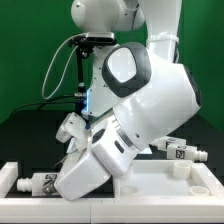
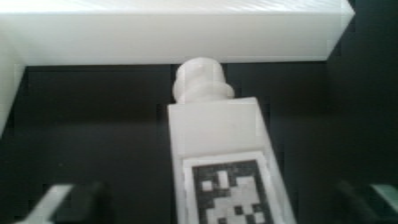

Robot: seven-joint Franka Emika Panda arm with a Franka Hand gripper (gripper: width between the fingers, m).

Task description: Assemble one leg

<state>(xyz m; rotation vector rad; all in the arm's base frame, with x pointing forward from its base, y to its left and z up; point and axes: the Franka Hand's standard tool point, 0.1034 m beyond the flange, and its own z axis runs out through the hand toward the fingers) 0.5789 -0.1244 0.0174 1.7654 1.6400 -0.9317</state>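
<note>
In the wrist view my hand [image 2: 222, 206] is released: the two dark fingers [image 2: 71, 205] stand wide apart, one on each side, and neither of them touches anything that I can see. Between them lies a white leg [image 2: 217, 125], a long square bar that lies flat on the black worktop [image 2: 89, 120]. On its upper face, at the end near my fingers, it carries a black and white tag [image 2: 226, 182]. The far end of the leg becomes a rounded peg [image 2: 201, 77], and this peg points toward a big white block [image 2: 169, 30] and stops just beside it; if they touch there, I cannot tell. The picture is a little blurred, so the pattern of the tag is not clear. In the exterior view my white arm [image 1: 150, 100] bends low over the worktop and fills the middle of the frame, and my hand shows low at the left, but from there its state cannot be read. At the lower part of the exterior view's left lies the same leg piece [image 1: 40, 183] with its tag, close to my arm. At the exterior view's right lie two more tagged pieces [image 1: 186, 150], and below them a flat white panel [image 1: 165, 188] with two short white stubs [image 1: 181, 168] on it. Of these, the one at the left is the leg between my fingers.
</note>
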